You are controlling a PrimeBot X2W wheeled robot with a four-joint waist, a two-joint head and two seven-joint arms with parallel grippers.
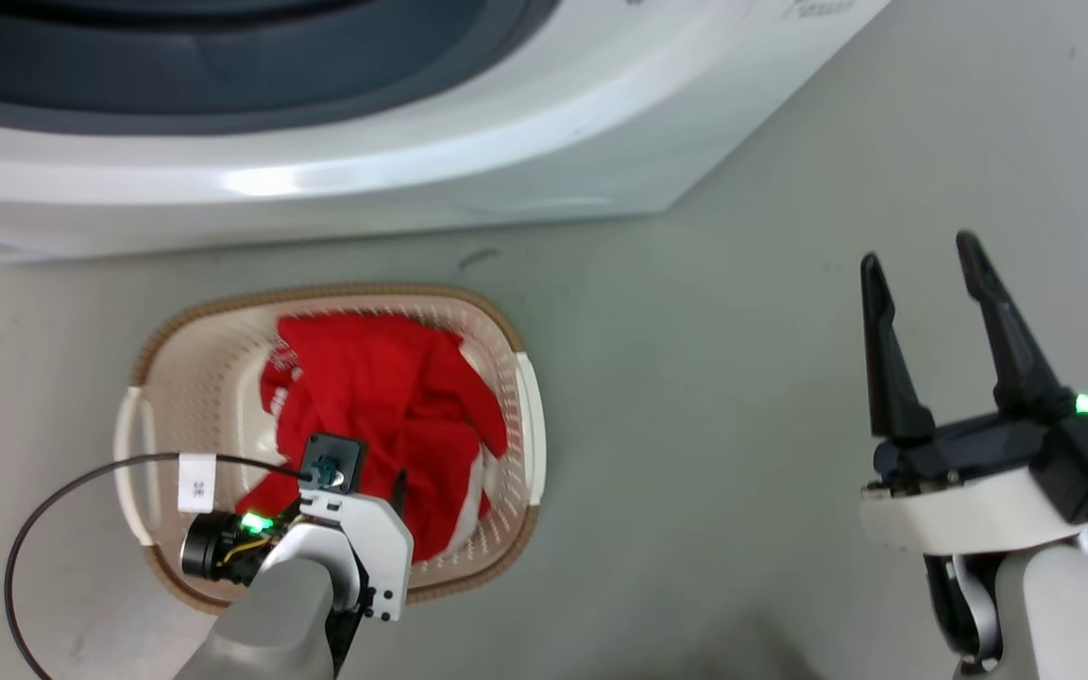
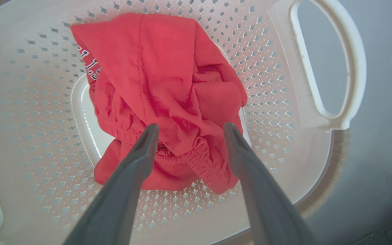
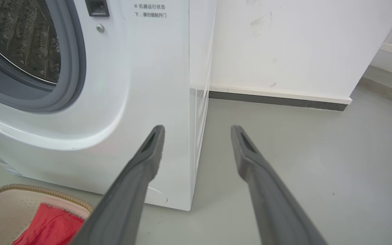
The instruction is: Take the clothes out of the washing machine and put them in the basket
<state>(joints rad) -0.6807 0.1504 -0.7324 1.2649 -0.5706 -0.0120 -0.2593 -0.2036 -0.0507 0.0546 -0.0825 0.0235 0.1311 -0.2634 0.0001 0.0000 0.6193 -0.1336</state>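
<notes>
Left gripper [image 2: 189, 128], jaws apart, hangs over limp, likely light clothes [image 2: 162, 75] in the basket [image 2: 29, 102], probably best pinched at a fold

Red clothes [image 1: 383, 406] in cream basket [image 1: 195, 378] before washing machine [image 1: 412, 161]

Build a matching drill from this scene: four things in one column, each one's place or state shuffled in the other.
1 clothes
2 basket
3 left pincer
4 right pincer

A open, over bare floor
B heaped in the basket
C open, over the clothes
D on the floor by the washer

Pairs: 1-B, 2-D, 3-C, 4-A
</notes>
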